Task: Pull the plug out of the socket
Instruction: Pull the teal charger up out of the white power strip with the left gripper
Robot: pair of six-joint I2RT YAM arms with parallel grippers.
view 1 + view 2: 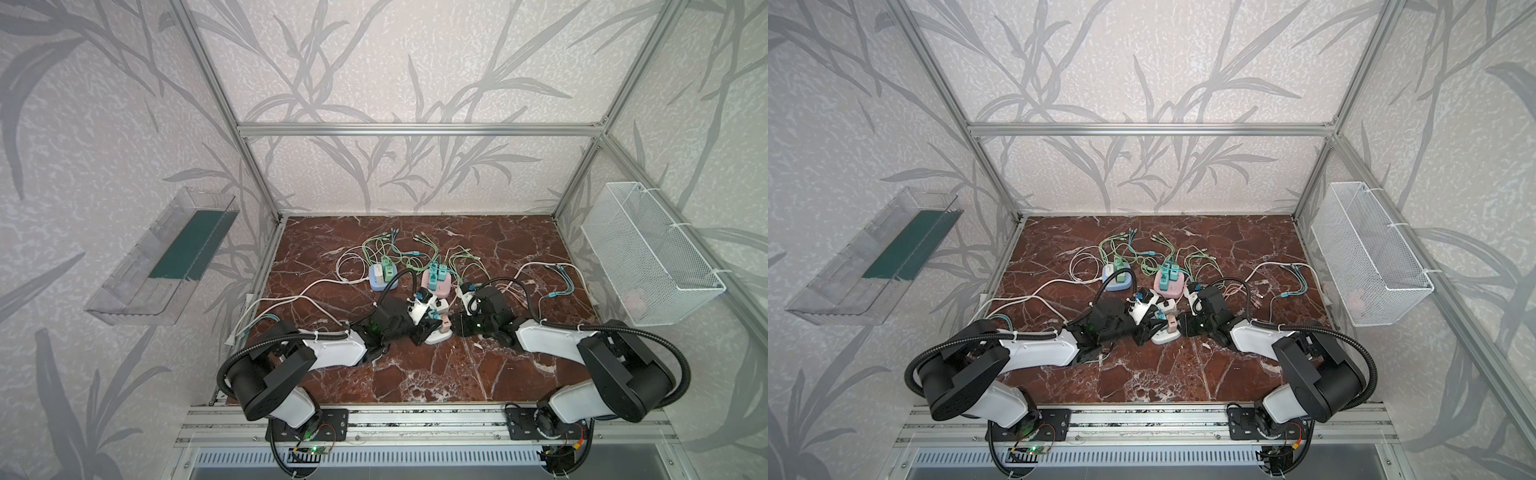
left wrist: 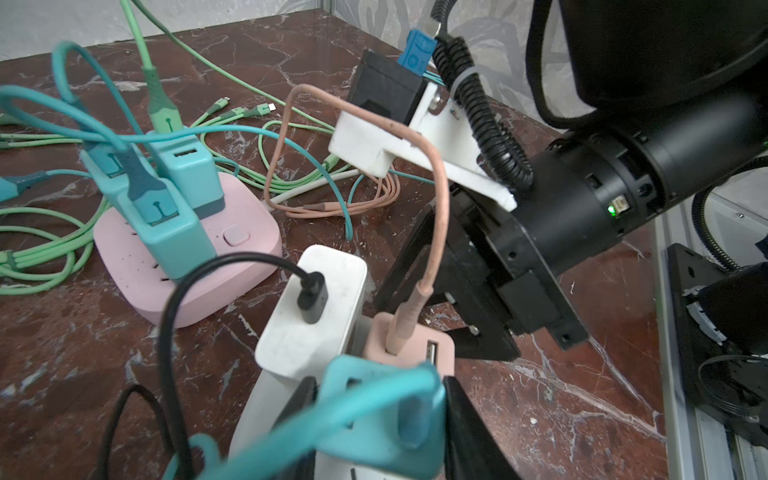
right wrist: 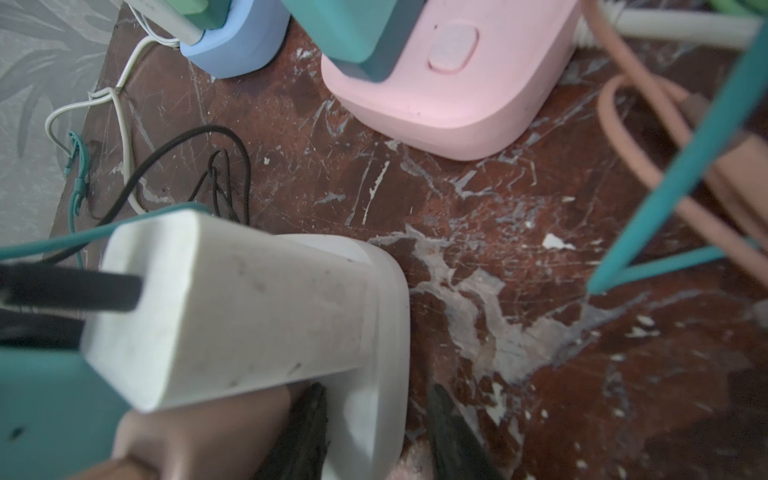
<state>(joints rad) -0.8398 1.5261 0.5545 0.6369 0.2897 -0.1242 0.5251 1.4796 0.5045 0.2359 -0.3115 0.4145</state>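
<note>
A white socket (image 1: 436, 336) lies at the front middle of the marble floor, and both top views show it (image 1: 1165, 337). A white plug (image 2: 316, 307), a pink plug (image 2: 411, 345) and a teal plug (image 2: 374, 411) stand on it. My left gripper (image 2: 376, 415) is shut on the teal plug, with a black finger (image 2: 465, 424) on each side. Whether the teal plug's prongs are still seated I cannot tell. My right gripper (image 3: 376, 432) is shut on the white socket's rim (image 3: 374, 332) next to the pink plug (image 3: 199, 436).
A pink socket (image 2: 187, 266) with teal plugs and a blue socket (image 3: 237, 45) stand just behind. Green, teal, pink, white and black cables sprawl around them. A wire basket (image 1: 648, 253) hangs on the right wall and a clear tray (image 1: 162, 257) on the left.
</note>
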